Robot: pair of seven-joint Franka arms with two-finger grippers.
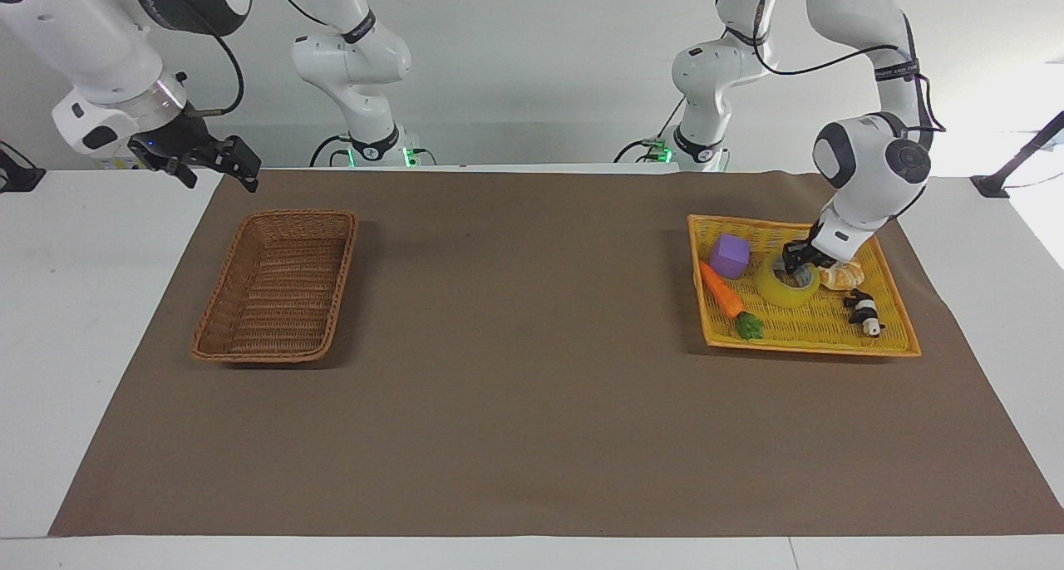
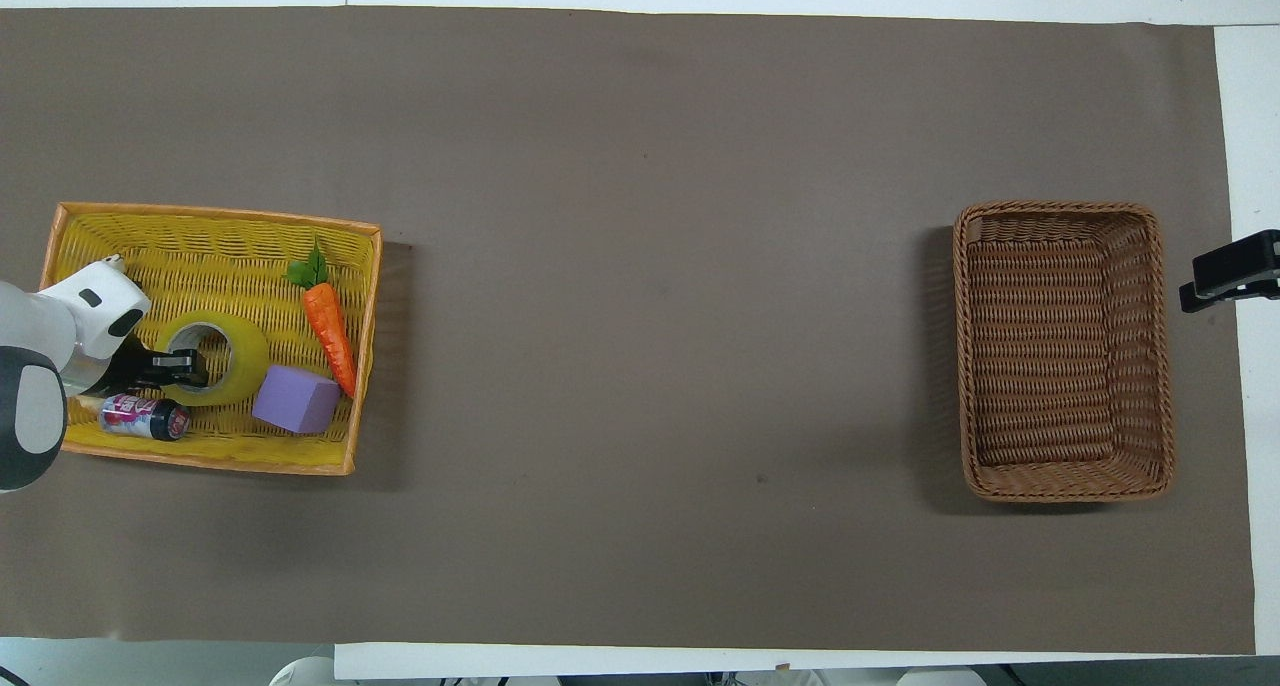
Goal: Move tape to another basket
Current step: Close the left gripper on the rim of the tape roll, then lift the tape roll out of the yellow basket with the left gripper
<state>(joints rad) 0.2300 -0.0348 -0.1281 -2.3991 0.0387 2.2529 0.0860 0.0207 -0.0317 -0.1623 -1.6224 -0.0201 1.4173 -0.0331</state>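
One brown mat [image 1: 532, 387] covers the white table; left claw [image 1: 795, 264] grips the tape [image 1: 785, 287], right claw [image 1: 218, 159] unclear.

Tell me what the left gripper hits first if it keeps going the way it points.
The left gripper points steeply down at the tape in the yellow tray, so it would likely meet the roll's rim or core first; depth is unclear.

High facing and overhead cameras

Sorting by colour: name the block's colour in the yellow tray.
Purple block; clearest in the overhead view.
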